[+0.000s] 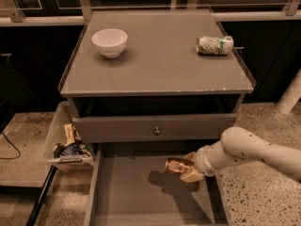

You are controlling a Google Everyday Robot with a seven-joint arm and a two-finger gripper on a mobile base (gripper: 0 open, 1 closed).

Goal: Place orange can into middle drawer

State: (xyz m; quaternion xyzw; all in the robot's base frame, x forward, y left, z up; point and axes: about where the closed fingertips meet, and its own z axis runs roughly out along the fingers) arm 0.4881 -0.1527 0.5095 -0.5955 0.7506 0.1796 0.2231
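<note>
The orange can (175, 165) is small, shiny orange-gold, and lies sideways in my gripper (187, 167), which is shut on it. The white arm reaches in from the right. Gripper and can hang a little above the flat grey floor of the middle drawer (136, 192), near its right side, casting a shadow on the floor. The drawer is pulled out wide below the cabinet.
Above the open drawer is a drawer front with a small round knob (157, 131). On the cabinet top (160, 65) stand a white bowl (109, 42) and a pale green-and-white can (215, 45) lying down. A clear bin with snack packets (68, 147) sits at the left.
</note>
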